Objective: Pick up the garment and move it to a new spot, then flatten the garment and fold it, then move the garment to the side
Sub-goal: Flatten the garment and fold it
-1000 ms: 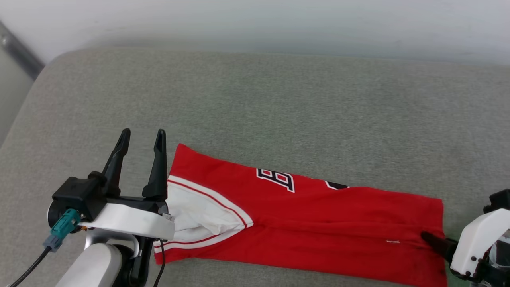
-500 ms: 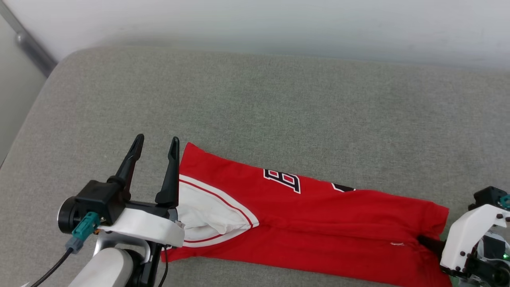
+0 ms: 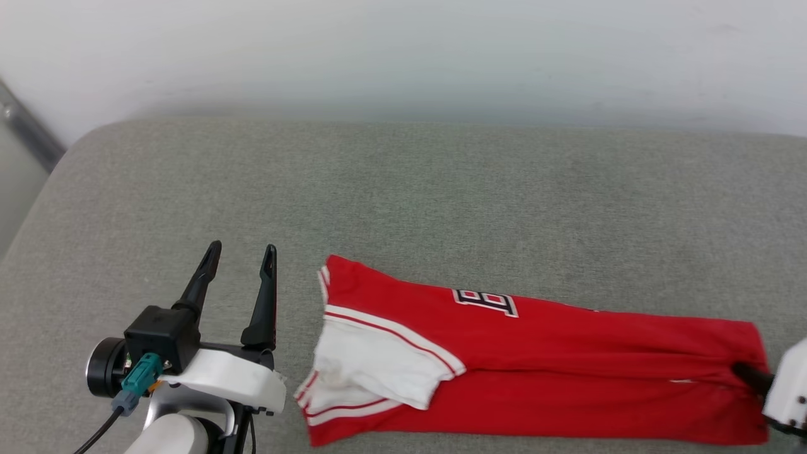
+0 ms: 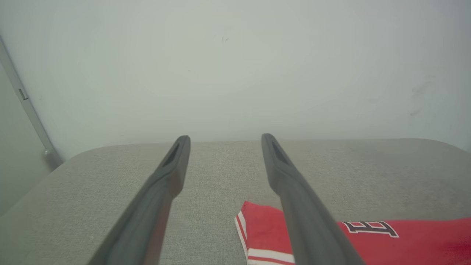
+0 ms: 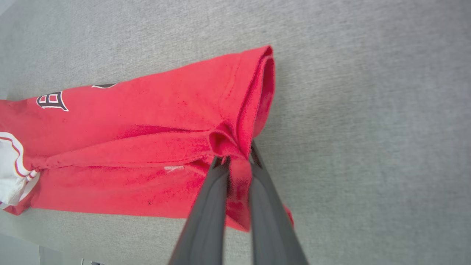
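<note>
Currently:
Right gripper [image 5: 237, 159]: clamped on garment [image 3: 536, 353], right hem.
Left gripper [image 3: 242, 248]: apart, empty.
Risk: thin pinch slips, fold opens.

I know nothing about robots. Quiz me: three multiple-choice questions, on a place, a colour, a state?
1. The right claw grips the folded red soft-fabric shirt: A at the end opposite its white sleeve; B on the sleeve; C on the lettering.
2. The padded fabric surface is: A blue; B grey; C brown.
3. The left claw is: A open, empty; B shut on the shirt; C holding a cable.
1 A, red edge pinched between its fingers; 2 B, grey weave all round; 3 A, fingers apart, nothing between.
</note>
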`<state>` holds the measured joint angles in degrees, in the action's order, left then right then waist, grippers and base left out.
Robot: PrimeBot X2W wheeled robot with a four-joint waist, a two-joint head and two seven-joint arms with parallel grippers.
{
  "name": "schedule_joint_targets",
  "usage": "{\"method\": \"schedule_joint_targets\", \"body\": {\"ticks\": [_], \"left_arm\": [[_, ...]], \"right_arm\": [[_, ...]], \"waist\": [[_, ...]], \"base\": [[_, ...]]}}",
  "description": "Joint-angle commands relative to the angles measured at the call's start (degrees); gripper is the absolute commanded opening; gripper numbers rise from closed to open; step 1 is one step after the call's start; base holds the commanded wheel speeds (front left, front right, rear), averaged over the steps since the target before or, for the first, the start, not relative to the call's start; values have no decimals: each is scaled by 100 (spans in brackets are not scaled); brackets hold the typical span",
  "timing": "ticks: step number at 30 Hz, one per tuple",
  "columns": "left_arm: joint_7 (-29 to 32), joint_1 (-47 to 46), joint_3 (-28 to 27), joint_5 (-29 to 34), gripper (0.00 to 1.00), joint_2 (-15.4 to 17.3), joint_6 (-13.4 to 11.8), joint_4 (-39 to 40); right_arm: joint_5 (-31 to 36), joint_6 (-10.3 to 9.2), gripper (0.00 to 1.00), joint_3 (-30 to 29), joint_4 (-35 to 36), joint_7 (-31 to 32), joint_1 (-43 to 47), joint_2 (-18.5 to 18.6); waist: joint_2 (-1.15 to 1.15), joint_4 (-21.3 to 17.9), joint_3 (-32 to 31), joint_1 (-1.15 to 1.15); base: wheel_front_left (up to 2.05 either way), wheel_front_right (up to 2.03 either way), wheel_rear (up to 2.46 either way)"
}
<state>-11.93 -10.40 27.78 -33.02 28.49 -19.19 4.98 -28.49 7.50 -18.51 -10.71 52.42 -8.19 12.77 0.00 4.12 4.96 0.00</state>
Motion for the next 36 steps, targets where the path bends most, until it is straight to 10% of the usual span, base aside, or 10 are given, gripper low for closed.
{"method": "schedule_joint_targets", "body": {"ticks": [1, 10, 19, 36], "left_arm": [[-18, 73, -6, -17, 100, 24, -19, -13], [-89, 175, -48, -94, 100, -4, -36, -55], [-25, 10, 113, -38, 100, -59, 67, -129], [19, -303, 427, -27, 100, -239, 343, -455]], "right_arm": [[78, -2, 0, -157, -2, -31, 41, 53], [-77, -2, 0, -1317, 248, 211, -251, -339], [-1984, -2, 0, -1218, 154, 1080, -502, -990], [-4430, -2, 0, 2080, -1049, -488, -773, -993]], "waist": [[0, -62, -18, 0], [0, -270, -26, 0], [0, -96, -64, 0], [0, 497, -145, 0]], "base": [[0, 0, 0], [0, 0, 0], [0, 0, 0], [0, 0, 0]]}}
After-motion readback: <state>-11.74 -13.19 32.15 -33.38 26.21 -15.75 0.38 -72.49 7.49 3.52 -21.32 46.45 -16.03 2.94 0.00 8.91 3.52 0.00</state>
